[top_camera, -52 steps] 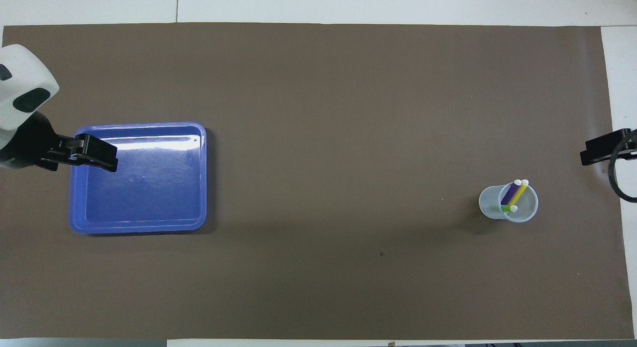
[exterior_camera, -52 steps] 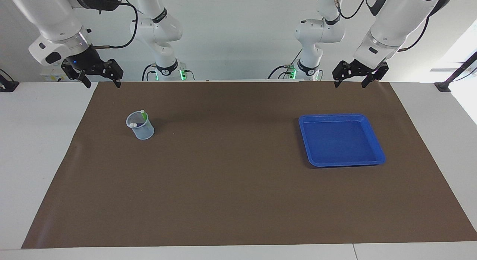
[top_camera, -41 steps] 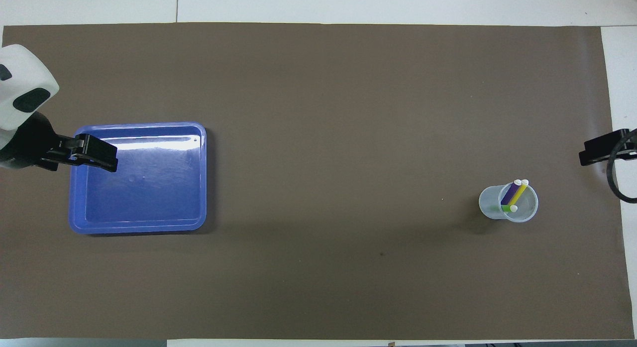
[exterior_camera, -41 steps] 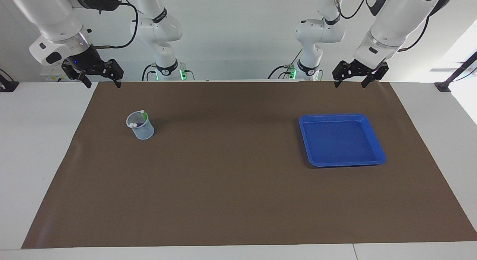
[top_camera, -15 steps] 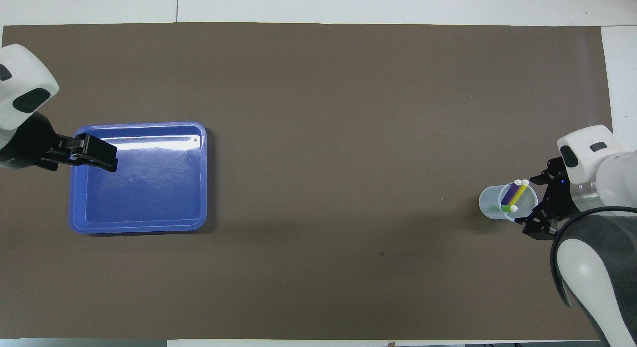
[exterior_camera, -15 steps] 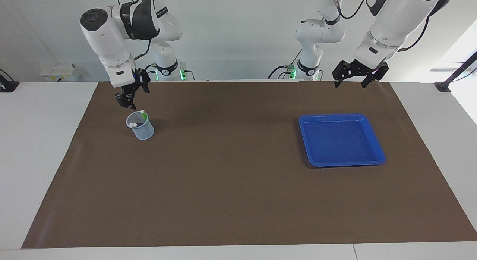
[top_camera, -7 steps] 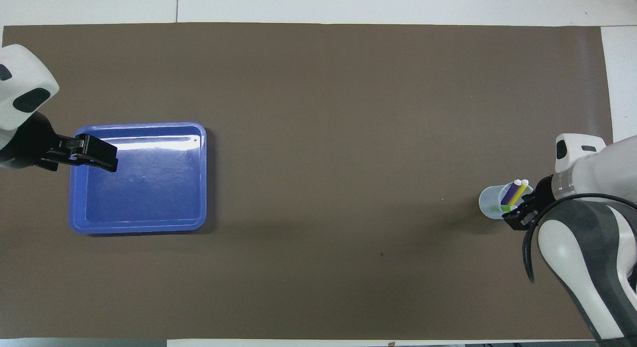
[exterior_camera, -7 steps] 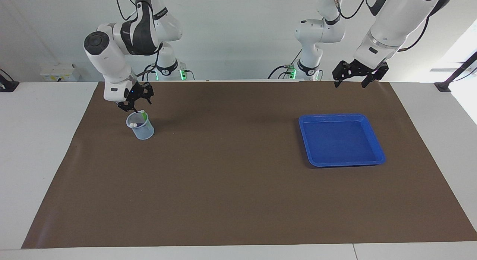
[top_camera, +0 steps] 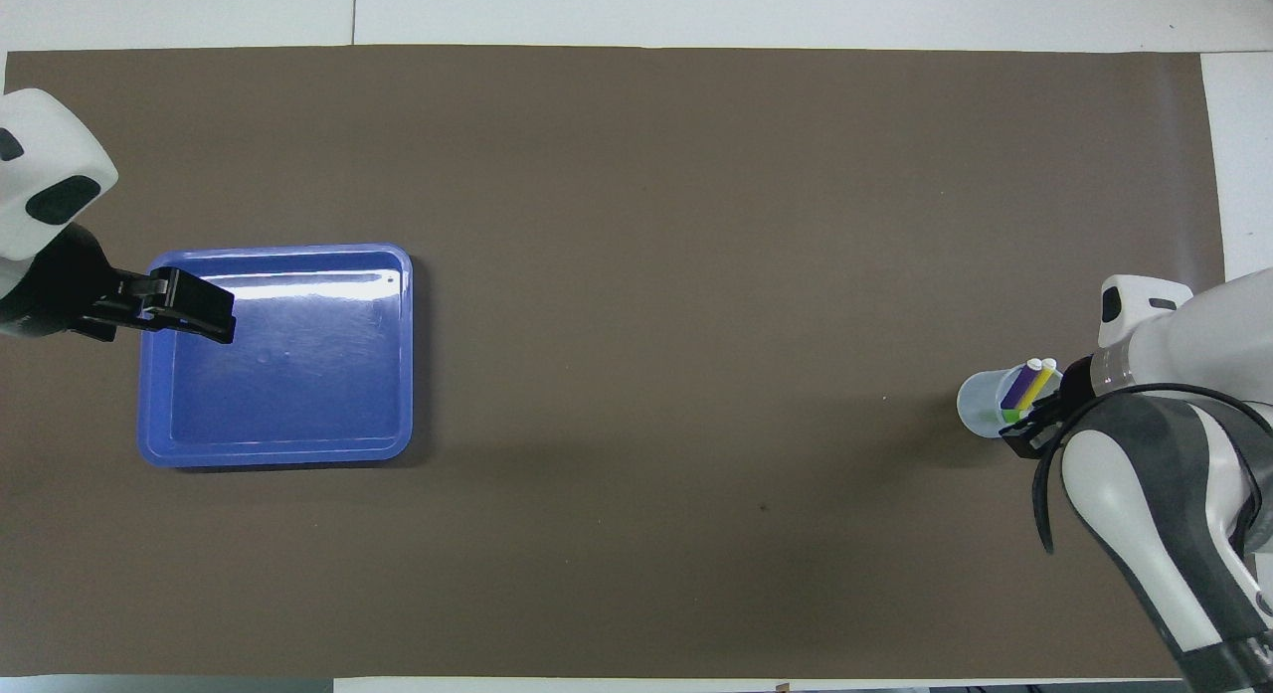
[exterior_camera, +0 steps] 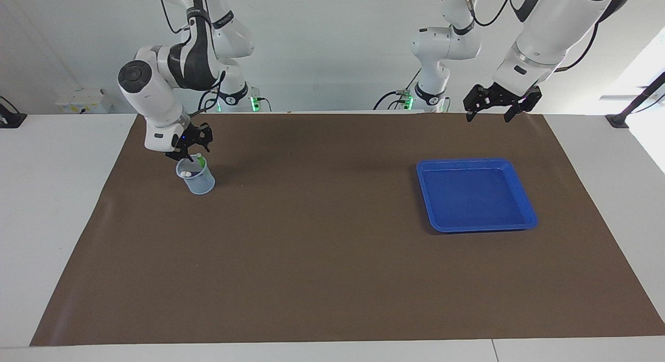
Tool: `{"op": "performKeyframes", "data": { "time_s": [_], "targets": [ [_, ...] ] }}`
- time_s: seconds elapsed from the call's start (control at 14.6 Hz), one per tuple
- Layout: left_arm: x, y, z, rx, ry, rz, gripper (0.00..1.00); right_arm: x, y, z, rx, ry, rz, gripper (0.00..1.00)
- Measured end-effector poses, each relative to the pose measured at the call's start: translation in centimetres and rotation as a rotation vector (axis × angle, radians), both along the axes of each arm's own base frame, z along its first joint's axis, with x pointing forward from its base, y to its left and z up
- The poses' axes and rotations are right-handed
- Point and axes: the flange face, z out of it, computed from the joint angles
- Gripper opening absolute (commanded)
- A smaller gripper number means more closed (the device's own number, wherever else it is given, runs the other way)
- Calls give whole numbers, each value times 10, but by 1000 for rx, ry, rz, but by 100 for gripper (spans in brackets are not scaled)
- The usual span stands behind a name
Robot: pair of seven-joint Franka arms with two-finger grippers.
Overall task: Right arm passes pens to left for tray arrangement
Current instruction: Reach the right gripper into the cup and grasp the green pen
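Facing view, right gripper: I see the black two-finger right gripper (exterior_camera: 188, 155) with the small blue light on its wrist, poised directly over the small translucent plastic cup (exterior_camera: 197, 179), its fingertips at the cup's rim beside the pale tip of the bright green marker pen (exterior_camera: 199, 160). Whether the fingers are spread or closed, I cannot tell.

Facing view, left gripper: the black two-finger left gripper (exterior_camera: 490, 109) of the white arm with no wrist light waits in the air over the tray, at the left arm's end of the table. Its fingers are spread apart and hold nothing.

Overhead view, pens: I find the slim purple marker pen (top_camera: 1019, 387) and the slim yellow marker pen (top_camera: 1037, 383) leaning side by side in the cup (top_camera: 979, 405), pale ends up; a sliver of the green pen (top_camera: 1008, 416) shows below them. The right gripper (top_camera: 1034, 425) covers part of the cup's rim.

Overhead view, tray: the shallow bright blue plastic tray (top_camera: 388, 444) with rounded corners lies flat on the brown mat (top_camera: 656, 275) toward the left arm's end, well apart from the cup. The left gripper (top_camera: 189, 317) overlaps the tray's edge in this view.

Facing view, tray: the tray (exterior_camera: 522, 224) lies beneath the left gripper.
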Motion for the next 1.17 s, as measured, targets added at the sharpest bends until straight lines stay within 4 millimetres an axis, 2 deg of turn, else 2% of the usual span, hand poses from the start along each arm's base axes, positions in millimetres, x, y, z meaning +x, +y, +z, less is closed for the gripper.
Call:
{"op": "performKeyframes", "data": {
  "time_s": [0.14,0.82,0.96,1.1,1.17],
  "targets": [
    [0,0,0,0,0,0,100,0,0,0,-1,0,-6,42],
    [0,0,0,0,0,0,100,2,1,-2,-9,-27,-43,39],
    [0,0,0,0,0,0,100,2,1,-2,-7,-26,-69,29],
    [0,0,0,0,0,0,100,2,3,-2,4,-26,-102,1],
    [0,0,0,0,0,0,100,2,4,-2,5,-27,-112,0]
  ]
}}
